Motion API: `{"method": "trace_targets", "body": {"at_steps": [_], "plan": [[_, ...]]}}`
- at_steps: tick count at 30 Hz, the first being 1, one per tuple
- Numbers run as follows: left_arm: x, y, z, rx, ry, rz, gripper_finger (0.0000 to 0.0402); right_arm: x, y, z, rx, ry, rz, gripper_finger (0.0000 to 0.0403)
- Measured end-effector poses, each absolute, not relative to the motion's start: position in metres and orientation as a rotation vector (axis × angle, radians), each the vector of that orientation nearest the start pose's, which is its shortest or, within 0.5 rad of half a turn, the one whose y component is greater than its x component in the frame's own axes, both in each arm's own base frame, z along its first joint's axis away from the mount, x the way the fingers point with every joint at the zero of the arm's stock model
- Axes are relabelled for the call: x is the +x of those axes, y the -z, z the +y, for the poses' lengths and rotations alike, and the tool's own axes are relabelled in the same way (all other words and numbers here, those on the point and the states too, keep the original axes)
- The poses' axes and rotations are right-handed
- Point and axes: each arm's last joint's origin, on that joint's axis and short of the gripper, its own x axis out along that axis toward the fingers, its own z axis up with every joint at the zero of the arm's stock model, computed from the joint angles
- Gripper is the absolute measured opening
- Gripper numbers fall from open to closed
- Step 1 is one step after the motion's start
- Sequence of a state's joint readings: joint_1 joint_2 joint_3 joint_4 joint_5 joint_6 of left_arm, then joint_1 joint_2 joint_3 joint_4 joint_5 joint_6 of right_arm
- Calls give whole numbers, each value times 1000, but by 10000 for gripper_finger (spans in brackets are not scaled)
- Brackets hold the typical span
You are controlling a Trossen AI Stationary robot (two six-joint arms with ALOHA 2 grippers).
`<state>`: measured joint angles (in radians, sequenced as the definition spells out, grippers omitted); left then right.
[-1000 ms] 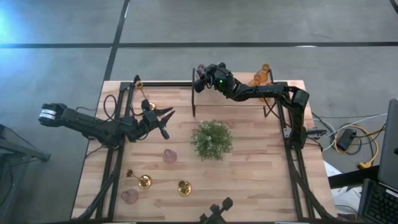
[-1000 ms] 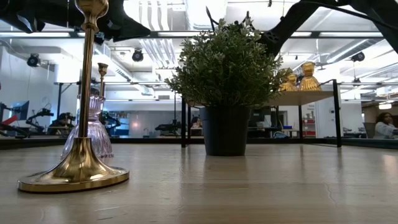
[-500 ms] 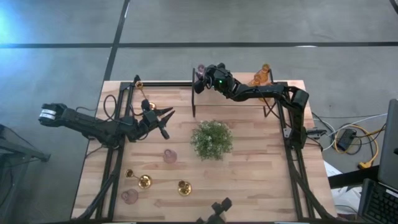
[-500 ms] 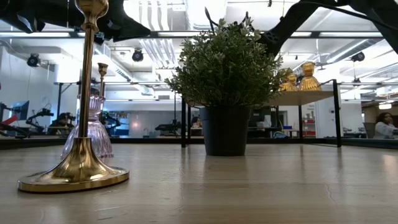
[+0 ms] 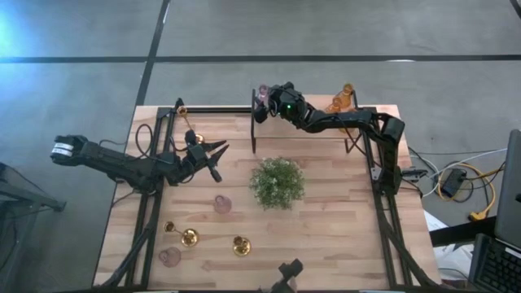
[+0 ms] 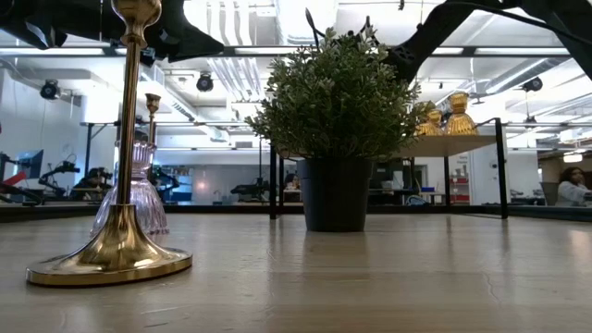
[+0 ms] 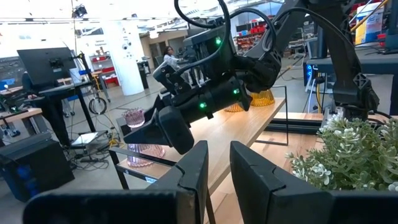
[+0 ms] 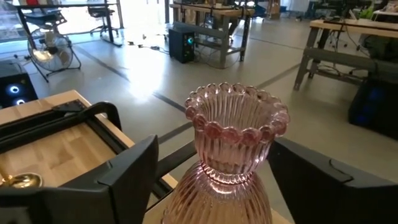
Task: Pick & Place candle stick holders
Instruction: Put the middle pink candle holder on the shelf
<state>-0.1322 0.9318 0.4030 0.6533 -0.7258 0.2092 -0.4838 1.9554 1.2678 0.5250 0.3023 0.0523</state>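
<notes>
A pink glass holder [image 8: 230, 149] stands upright at the left end of the raised wooden shelf [image 7: 249, 118]; it also shows in the high view [image 5: 262, 92]. My right gripper [image 5: 264, 101] is open, with one finger on either side of the holder's lower body. My left gripper [image 5: 218, 159] is open and empty, above the table left of the plant. Amber holders [image 5: 342, 99] stand on the shelf's right part. Two pink holders [image 5: 222, 203] [image 5: 169, 257] and brass holders [image 5: 189, 237] [image 5: 241, 245] [image 5: 181, 108] stand on the table. My right gripper: I cannot tell whether its fingers [image 8: 134, 168] touch the pink holder's lower body [image 8: 205, 199]. They come level from the table's right side. The holder stands upright on the shelf's end.
A bushy green plant in a dark pot [image 5: 278, 182] stands mid-table. A black frame [image 5: 155, 163] runs along the table's sides; the shelf at the far edge stands on its own thin black legs. Bare wood lies on the table's right half [image 5: 342, 228].
</notes>
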Motion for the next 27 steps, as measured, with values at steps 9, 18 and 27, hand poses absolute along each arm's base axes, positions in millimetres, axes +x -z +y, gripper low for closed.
{"method": "trace_targets", "body": {"at_steps": [9, 18, 27], "plan": [[194, -255, -6, 153, -602, -51, 71, 374, -244, -203, 83, 787, 238, 321], [194, -254, -6, 155, -602, -48, 71, 355, -283, -167, 138, 636, 320, 305], [194, -254, -7, 149, -594, -51, 71, 312, -328, -86, 88, 363, 532, 278]]}}
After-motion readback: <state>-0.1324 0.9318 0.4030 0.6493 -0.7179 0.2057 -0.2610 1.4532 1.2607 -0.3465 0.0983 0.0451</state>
